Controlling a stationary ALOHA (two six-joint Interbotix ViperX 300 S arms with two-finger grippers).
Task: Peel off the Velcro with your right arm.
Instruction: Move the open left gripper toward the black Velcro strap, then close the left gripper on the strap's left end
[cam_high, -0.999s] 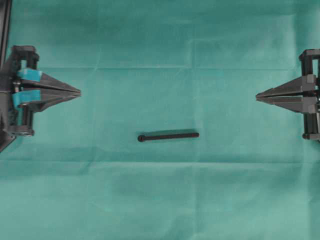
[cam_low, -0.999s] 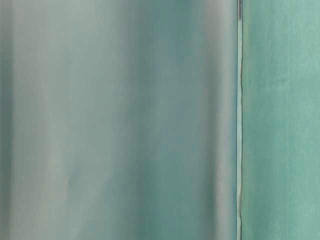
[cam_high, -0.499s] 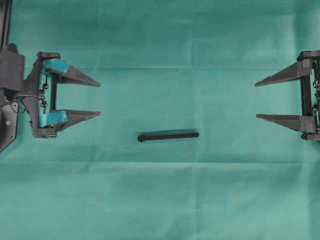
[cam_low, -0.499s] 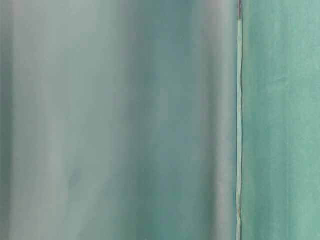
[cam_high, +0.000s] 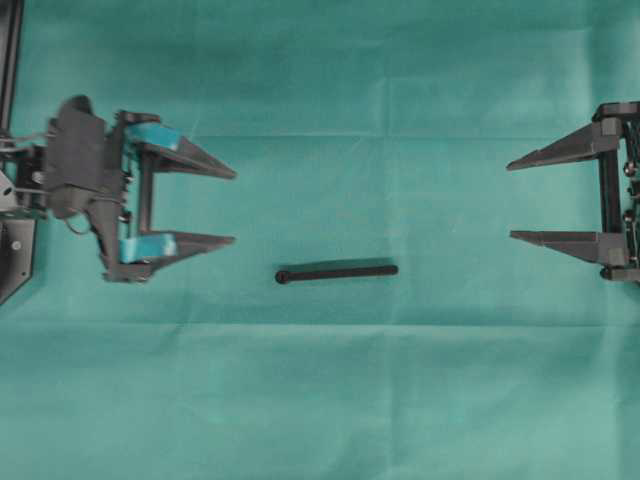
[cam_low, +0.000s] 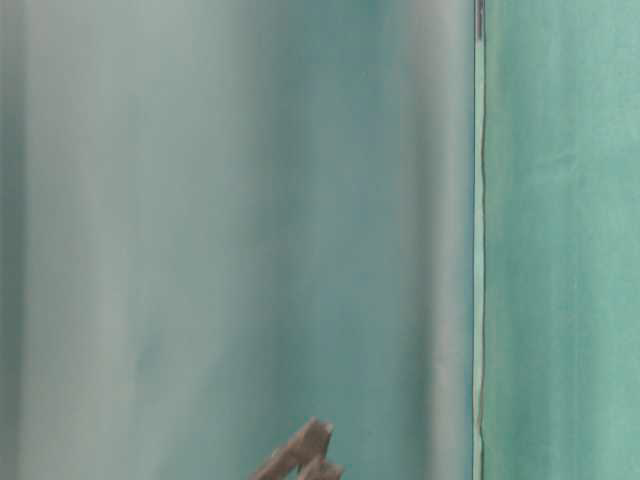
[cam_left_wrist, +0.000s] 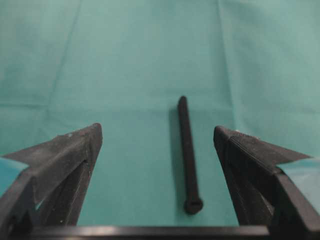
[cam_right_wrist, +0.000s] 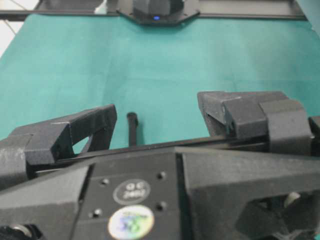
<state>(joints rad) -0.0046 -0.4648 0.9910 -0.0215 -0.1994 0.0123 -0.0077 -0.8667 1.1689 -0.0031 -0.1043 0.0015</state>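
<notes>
The right tool (cam_high: 509, 200) is sitting at the right edge of the green-draped surface (cam_high: 320, 400) with its plain black fingers spread wide and holding nothing, and the Velcro (cam_high: 337, 271) is lying flat near the middle of the surface, well apart from it and slightly toward the near edge of the tool's own line. The strip's long axis is running left to right, roughly in line with the reach of both arms, with its small rounded end pointing toward the left edge and its plain end facing the right tool. The left tool (cam_high: 234, 206), teal-taped and also gaping wide and empty, is standing nearer to the strip, close to its rounded end. Judging by this layout, the right arm is needing to travel inward along the strip's length and shift a little toward the near edge to meet the plain end
</notes>
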